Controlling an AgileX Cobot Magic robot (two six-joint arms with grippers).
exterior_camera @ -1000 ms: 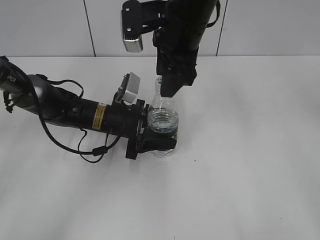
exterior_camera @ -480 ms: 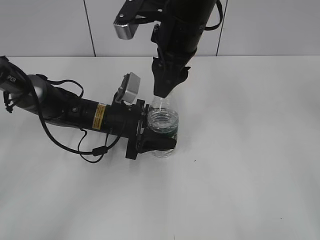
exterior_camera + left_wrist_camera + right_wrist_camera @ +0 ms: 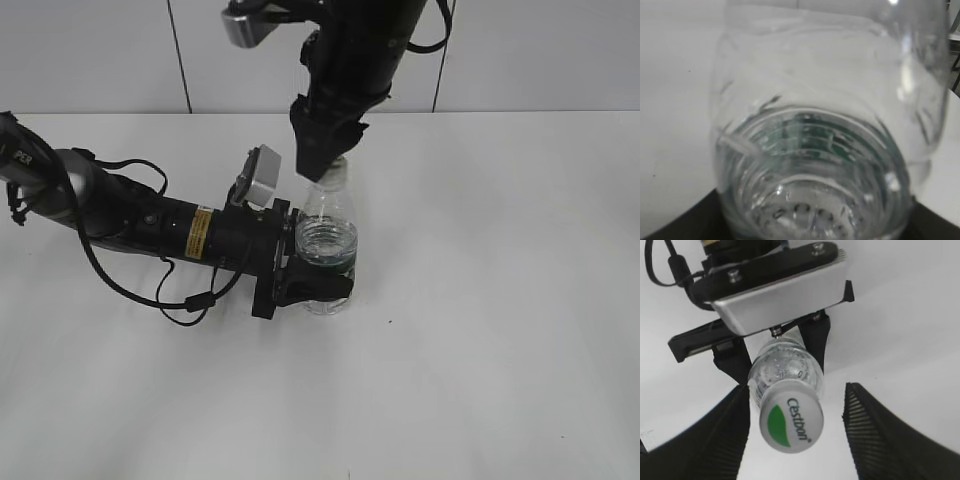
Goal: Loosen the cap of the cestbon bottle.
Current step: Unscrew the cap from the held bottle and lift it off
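Note:
The cestbon bottle [image 3: 328, 240] stands upright on the white table, clear and ribbed with a dark green label band. My left gripper [image 3: 312, 285] is shut on its lower body; the left wrist view shows the bottle [image 3: 815, 150] filling the frame, with the gripper [image 3: 812, 236] at the bottom edge. The white cap [image 3: 791, 422] with a green leaf mark sits on the neck; part of it shows in the exterior view [image 3: 339, 171]. My right gripper [image 3: 318, 165] is open around the cap. Its fingers [image 3: 796, 389] stand apart on either side without touching it.
The white table [image 3: 480, 300] spreads around the bottle, with a pale tiled wall [image 3: 100, 50] behind. The left arm [image 3: 150, 225] lies low across the table's left with a loose black cable [image 3: 185, 305]. The left wrist camera housing [image 3: 780, 287] shows to the left of the bottle.
My right gripper has turned but is still around the cap. The cap now shows between its fingers. The left gripper and bottle have not moved.

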